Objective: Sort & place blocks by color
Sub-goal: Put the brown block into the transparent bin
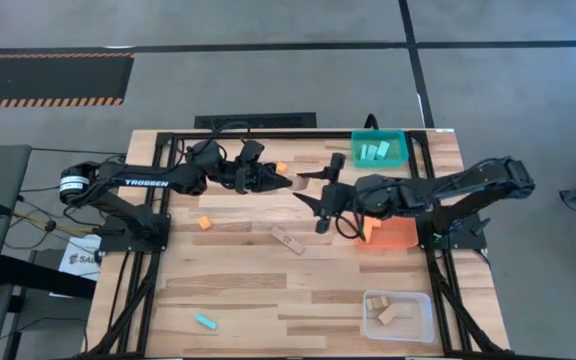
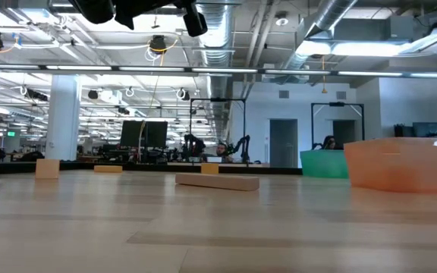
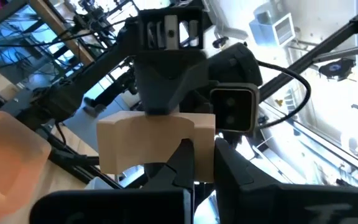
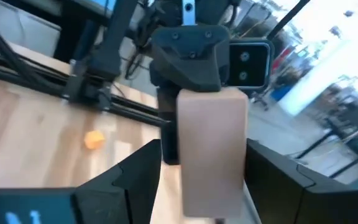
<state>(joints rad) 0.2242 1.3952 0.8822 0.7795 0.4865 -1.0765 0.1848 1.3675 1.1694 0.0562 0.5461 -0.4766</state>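
Observation:
High above the table's far middle, my left gripper [image 1: 290, 184] is shut on a tan block [image 1: 308, 179]. In the left wrist view the block [image 3: 157, 146] stands broad just past my two dark fingertips. My right gripper [image 1: 313, 195] faces it from the right, open, and in the right wrist view its fingers stand on either side of the block [image 4: 213, 143]. Lying flat on the table are two orange blocks [image 1: 204, 223] [image 1: 280, 167], a tan block [image 1: 288, 240] and a cyan block [image 1: 205, 321]. My left gripper holds the tan block by its right end, as seen in the left wrist view. The fingers [image 3: 185, 168] come at it about level from the table's left. They cover the place of contact, so the kind of hold does not show. The block is lifted clear and reaches out past both fingers.
A teal bin [image 1: 356, 150] with cyan blocks stands at the far right. An orange bin [image 1: 393, 238] lies under the right arm. A clear bin [image 1: 368, 300] with tan blocks sits at the near right. The near middle of the table [image 1: 268, 300] is bare wood.

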